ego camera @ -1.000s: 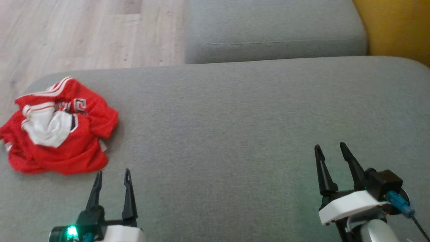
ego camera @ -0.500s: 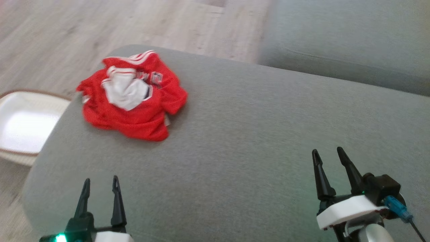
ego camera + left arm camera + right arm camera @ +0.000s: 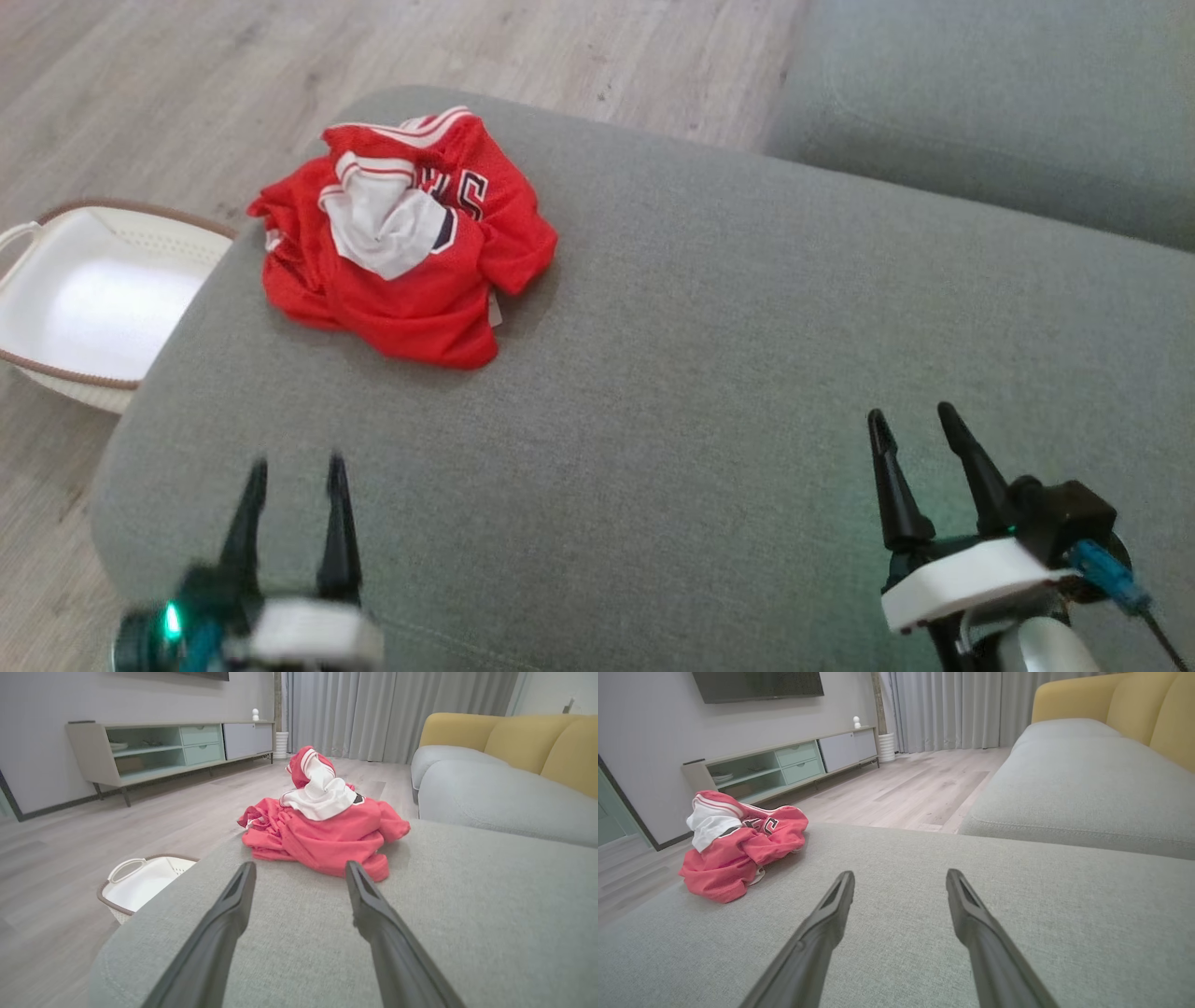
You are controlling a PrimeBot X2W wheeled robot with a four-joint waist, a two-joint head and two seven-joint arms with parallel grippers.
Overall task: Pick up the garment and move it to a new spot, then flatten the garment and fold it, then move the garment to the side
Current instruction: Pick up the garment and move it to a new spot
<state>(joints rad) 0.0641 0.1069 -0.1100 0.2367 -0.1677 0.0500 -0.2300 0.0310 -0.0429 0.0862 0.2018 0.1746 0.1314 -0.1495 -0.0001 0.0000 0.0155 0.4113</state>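
You're right at the start here: step one, the pick-up, hasn't begun. The garment (image 3: 406,238) is a crumpled red-and-white heap at the far left corner of the grey cushion (image 3: 709,392), close to the edge. There's a white basket (image 3: 84,308) on the floor just past that edge. Nothing's touching the heap.

Your left gripper (image 3: 296,462) has its fingers spread apart and empty, over the cushion on the near side of the heap. In the left wrist view it's aimed pretty much straight at it. The right gripper (image 3: 910,412) is also spread and empty, well apart from the cloth.

Next move, I'd say: run the left one forward and down into the heap and pinch a decent fold. Grab just the top white layer and it'll likely slip out. Watch that edge too, a shove could push it off towards the basket. There's plenty of bare cushion to your right for the new spot.
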